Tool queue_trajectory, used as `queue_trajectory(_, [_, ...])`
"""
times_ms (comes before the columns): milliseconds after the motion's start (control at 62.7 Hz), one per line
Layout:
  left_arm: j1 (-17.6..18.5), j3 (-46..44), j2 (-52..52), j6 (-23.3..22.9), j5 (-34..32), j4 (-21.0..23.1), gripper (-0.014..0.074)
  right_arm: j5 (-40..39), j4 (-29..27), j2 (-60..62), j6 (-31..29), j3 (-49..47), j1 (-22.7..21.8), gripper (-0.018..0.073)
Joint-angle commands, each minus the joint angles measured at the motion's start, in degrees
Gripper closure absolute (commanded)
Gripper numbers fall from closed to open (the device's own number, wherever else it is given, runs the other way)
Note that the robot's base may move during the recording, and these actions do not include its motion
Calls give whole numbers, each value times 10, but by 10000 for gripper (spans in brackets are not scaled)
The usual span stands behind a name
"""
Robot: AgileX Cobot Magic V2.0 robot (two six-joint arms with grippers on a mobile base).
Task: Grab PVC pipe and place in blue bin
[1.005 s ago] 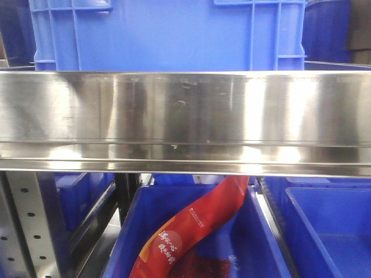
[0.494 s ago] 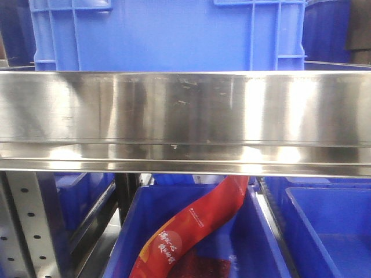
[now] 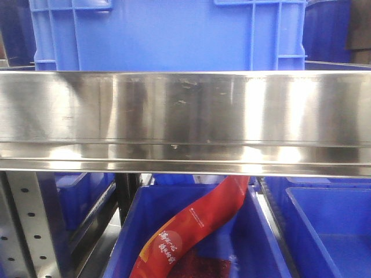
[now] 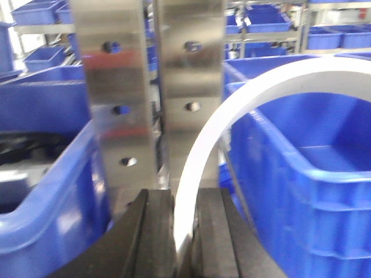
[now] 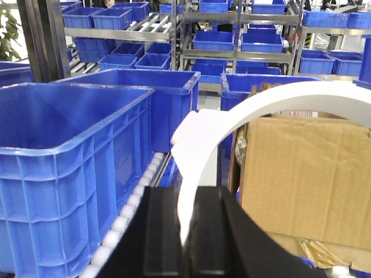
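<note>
Front: the polished steel shelf beam shows among blue bins, with no gripper or pipe. Left wrist: the left gripper clamps the white curved PVC pipe near a perforated steel upright, which the pipe could strike. Right wrist: the right gripper clamps a similar white PVC arc right of the blue plastic bin; the thin edge grip may slip

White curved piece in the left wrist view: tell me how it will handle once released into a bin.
The white curved piece holds its arc unsupported above the fingers, so it is probably stiff. It looks thin-walled, so likely light. Its smooth, rounded shape may rock or roll when it lands in the blue bin.
</note>
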State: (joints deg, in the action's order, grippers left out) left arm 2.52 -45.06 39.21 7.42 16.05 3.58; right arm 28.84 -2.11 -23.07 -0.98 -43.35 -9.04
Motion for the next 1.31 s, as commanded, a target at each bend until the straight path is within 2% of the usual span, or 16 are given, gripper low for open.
queue_trajectory(0, [23,-10,4,1,-29,-3,707,-30,1,3,-2,0,0,721])
queue_trajectory(239, [121,-50,49,3,-34,-29,707,-36,1,3,-2,0,0,721])
queue_trajectory(399, [162,-85,93,3,-51,-42,707,-36,1,3,-2,0,0,721])
queue_trajectory(1084, [169,-266,272,3,-71,-57,707,-35,1,3,-2,0,0,721])
queue_trajectory(1292, [182,-287,328,3,-120,-78,707,-35,1,3,-2,0,0,721])
